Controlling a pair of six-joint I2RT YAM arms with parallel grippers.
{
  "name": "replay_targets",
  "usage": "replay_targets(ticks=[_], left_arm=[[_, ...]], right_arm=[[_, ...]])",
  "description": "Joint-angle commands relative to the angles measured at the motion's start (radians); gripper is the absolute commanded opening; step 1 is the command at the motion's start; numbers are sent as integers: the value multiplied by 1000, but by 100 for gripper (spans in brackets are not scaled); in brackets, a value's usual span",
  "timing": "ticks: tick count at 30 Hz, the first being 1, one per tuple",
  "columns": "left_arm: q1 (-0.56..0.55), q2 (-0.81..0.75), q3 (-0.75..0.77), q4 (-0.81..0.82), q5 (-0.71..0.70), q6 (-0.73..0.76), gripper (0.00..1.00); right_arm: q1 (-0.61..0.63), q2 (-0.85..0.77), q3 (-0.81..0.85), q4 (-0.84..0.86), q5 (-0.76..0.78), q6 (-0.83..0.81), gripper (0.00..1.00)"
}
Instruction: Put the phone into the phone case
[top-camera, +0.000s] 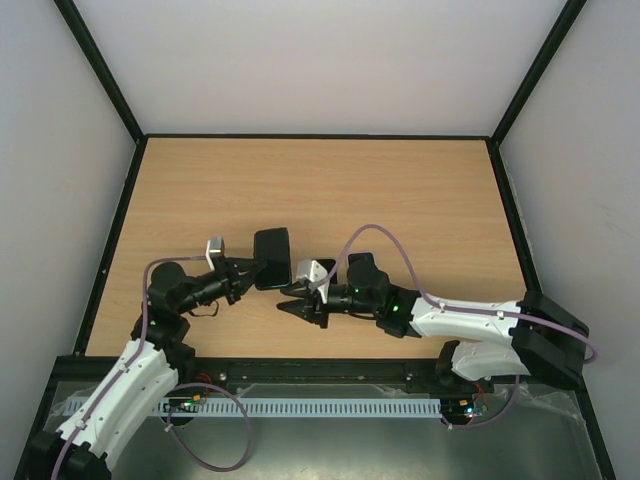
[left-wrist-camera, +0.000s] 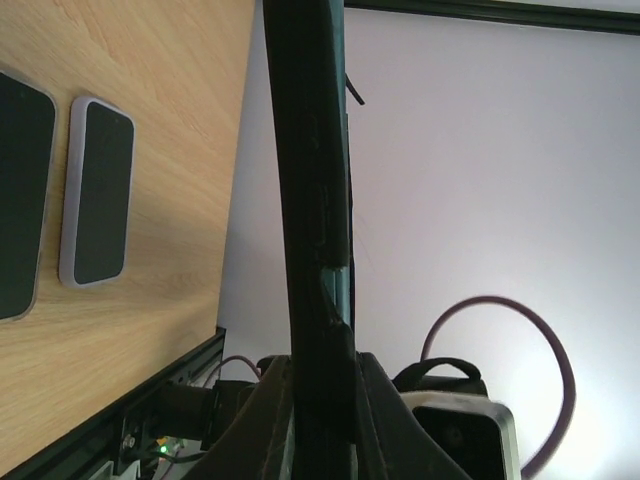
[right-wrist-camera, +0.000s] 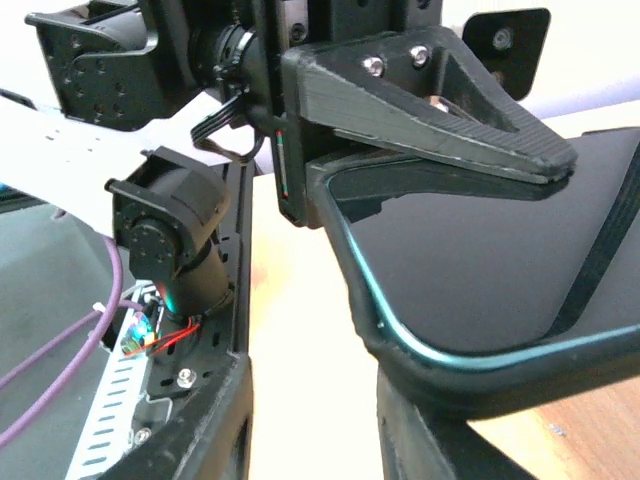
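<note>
My left gripper (top-camera: 248, 272) is shut on a black phone case (top-camera: 272, 258) with the phone in it, held off the table and roughly level. In the left wrist view the case (left-wrist-camera: 300, 150) runs up from between my fingers (left-wrist-camera: 270, 400), and the phone's teal edge (left-wrist-camera: 343, 170) shows on its right side. In the right wrist view the phone's dark screen (right-wrist-camera: 480, 270) sits in the case (right-wrist-camera: 400, 345), with a left finger (right-wrist-camera: 450, 110) pressed on the glass. My right gripper (top-camera: 290, 308) is open just below the case's near corner, its jaws partly apart (right-wrist-camera: 320, 440).
Two flat dark slabs with pale rims (left-wrist-camera: 95, 190) (left-wrist-camera: 20, 200) lie on the wooden table (top-camera: 320, 190). A dark object (top-camera: 362, 262) shows behind my right wrist. A black rail (top-camera: 320, 375) runs along the near edge. White walls enclose the table.
</note>
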Motion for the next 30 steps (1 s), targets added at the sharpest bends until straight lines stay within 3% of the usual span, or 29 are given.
replay_targets(ticks=[1,3,8,11,15,20,25,30], left_arm=[[-3,8,-1,23,22,28,2],[-4,11,0,23,23,41,2],[-3,13,34,-21,19,117,2],[-3,13,61,-68,19,171,2],[-3,9,60,-60,33,172,3],[-3,-3,57,-62,36,168,2],[-4,-8,62,-72,37,166,2],[-3,-1,62,-68,35,156,2]], right_arm=[[7,-66,-8,76,43,-2,42],[7,-72,2,83,76,82,49],[7,-76,-1,103,269,407,53],[7,-84,-41,159,282,617,52],[7,-89,-109,362,215,840,43],[7,-96,-85,342,184,804,39],[7,-98,-59,260,195,755,45],[10,-40,-50,289,175,824,49]])
